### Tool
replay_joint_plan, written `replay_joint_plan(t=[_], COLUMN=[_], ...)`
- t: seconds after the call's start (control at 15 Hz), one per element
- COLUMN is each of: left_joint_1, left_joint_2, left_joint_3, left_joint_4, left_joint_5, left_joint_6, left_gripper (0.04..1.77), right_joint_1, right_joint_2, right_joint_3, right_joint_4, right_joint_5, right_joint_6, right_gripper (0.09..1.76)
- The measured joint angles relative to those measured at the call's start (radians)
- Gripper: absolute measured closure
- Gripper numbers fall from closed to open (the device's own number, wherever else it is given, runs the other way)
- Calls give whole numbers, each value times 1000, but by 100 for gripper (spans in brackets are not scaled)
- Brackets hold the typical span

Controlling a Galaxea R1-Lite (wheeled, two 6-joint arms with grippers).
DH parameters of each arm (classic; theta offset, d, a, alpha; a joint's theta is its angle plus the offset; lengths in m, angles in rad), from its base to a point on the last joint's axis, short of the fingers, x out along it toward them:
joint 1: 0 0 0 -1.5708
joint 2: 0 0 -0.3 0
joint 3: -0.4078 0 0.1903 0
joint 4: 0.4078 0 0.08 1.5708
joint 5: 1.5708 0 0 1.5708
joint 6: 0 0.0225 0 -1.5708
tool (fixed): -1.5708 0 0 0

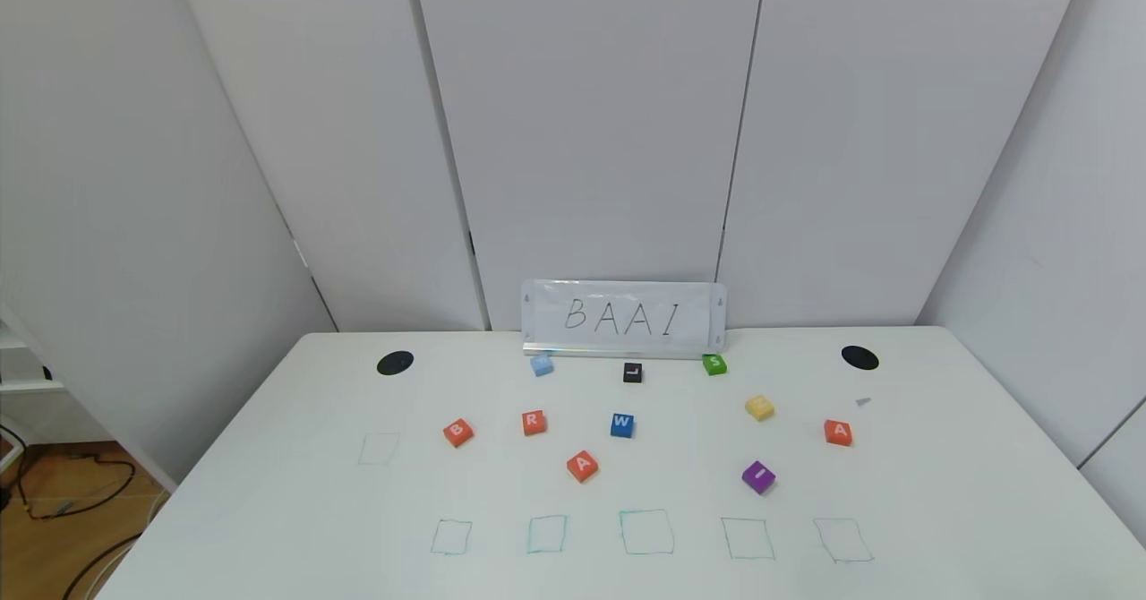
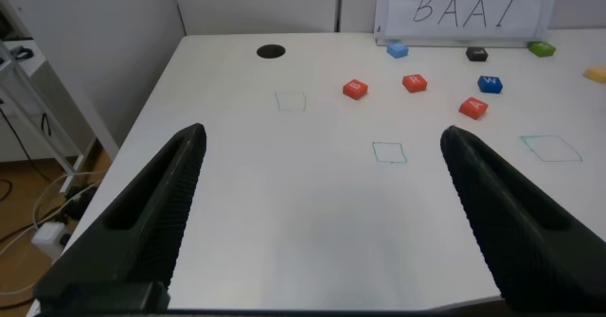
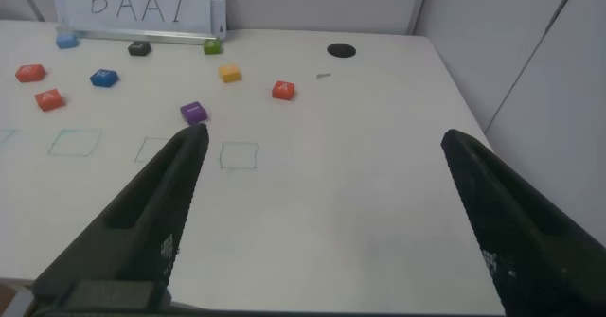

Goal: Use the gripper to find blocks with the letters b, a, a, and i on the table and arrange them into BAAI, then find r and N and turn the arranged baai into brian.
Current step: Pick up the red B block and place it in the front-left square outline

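- Head view shows the table (image 1: 940, 492) with neither arm in sight; the lettered blocks lie scattered across its middle, in front of a white sign (image 1: 624, 316) reading BAAI.
- Left gripper (image 2: 322, 213) hangs over the table's near left part, its fingers (image 2: 151, 213) spread wide and holding nothing.
- Ahead of the left gripper lie the orange-red B block (image 1: 457, 432), r (image 1: 534, 422), the blue W block (image 1: 622, 424) and one orange-red A block (image 1: 582, 466), all apart from one another.
- Right gripper (image 3: 322, 222) hangs over the near right part, fingers likewise spread and empty.
- Ahead of the right gripper lie the purple I block (image 1: 758, 476), the second A block (image 1: 838, 432) and a yellow block (image 1: 759, 407).
- A row of green drawn squares (image 1: 646, 531) lies between the grippers and the blocks, none with a block in it.
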Motion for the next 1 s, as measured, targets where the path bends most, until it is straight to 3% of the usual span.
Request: replay_joint_plan(t=[0.4,0.6,0.73,1.0], left_joint_1=[0,0,-1,-10], left_joint_2=[0,1,29,173], left_joint_3=[-2,-23,-90,-251], left_joint_4=[7,16,27,26], left_joint_5=[0,-2,-1,-3], left_joint_6=[11,26,23,19], left_gripper=[5,5,5,5], right_joint_1=[-1,0,3,5], right_joint_2=[-1,13,54,223], right_joint_3=[-3,-87,-176,-307], right_joint_4=[7,89,167,186], right_joint_5=[0,-1,-3,-4], right_joint_6=[-1,-3,-3,-3], right_gripper=[8,8,8,8])
